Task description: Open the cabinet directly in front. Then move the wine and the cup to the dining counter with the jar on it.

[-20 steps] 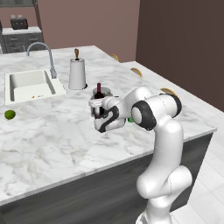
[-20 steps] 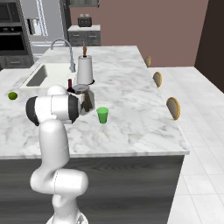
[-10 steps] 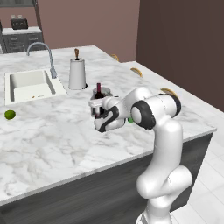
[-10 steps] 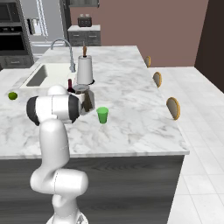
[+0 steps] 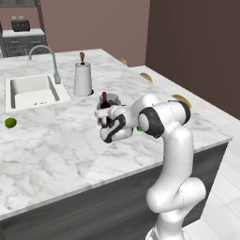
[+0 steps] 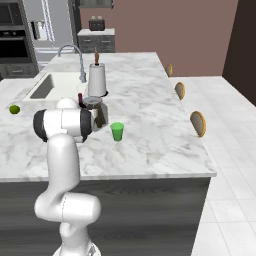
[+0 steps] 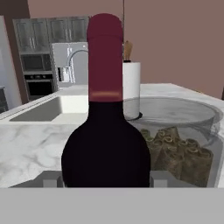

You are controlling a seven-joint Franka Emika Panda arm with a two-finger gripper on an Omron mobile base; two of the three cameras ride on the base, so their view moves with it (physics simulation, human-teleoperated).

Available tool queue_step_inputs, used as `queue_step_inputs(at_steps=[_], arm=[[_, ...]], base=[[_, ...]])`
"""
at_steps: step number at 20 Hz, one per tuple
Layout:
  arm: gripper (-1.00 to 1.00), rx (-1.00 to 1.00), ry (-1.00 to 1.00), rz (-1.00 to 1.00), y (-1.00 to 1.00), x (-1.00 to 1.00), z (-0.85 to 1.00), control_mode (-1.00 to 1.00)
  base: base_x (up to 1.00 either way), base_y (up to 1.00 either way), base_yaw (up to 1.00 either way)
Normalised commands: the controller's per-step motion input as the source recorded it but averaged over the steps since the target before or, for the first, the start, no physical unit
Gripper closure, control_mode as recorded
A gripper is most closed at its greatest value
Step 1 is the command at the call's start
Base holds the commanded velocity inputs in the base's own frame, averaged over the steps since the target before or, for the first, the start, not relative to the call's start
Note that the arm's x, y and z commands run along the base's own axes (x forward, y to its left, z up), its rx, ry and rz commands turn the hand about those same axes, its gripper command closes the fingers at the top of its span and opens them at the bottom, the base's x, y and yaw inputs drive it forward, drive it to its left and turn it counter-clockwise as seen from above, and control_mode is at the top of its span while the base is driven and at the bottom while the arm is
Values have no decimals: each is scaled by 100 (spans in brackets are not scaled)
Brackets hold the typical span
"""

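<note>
Your tool (image 5: 104,123) is closed around the wine (image 7: 105,131), fingers (image 7: 50,178) at both sides of its body, upright over the desk (image 5: 56,140). The jar (image 7: 183,144) stands just beside the bottle at 3 o'clock in the hand view. The cup (image 6: 117,131) rests on the desk near the jar, at 4 o'clock in the right base view.

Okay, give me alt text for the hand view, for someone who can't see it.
A dark wine bottle with a red foil neck stands upright close to the camera, between the gripper fingers. Just behind it to the right is a clear glass jar of brownish contents, with a white paper-towel roll, sink and tap beyond on the marble counter.
</note>
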Motion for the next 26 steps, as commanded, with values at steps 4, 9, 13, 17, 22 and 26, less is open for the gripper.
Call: queue_step_inputs(at_steps=[4,9,13,17,22,26], arm=[[100,0,0,0,0,0,-27,-100],[100,-5,6,0,0,0,-73,-100],[100,-1,3,0,-3,0,-37,-100],[100,0,0,0,0,0,-38,-100],[100,0,2,0,0,0,-5,-100],[100,4,-2,0,-12,-17,0,-100]], base=[[0,0,0],[0,0,0],[0,0,0],[0,0,0],[0,0,0],[0,0,0]])
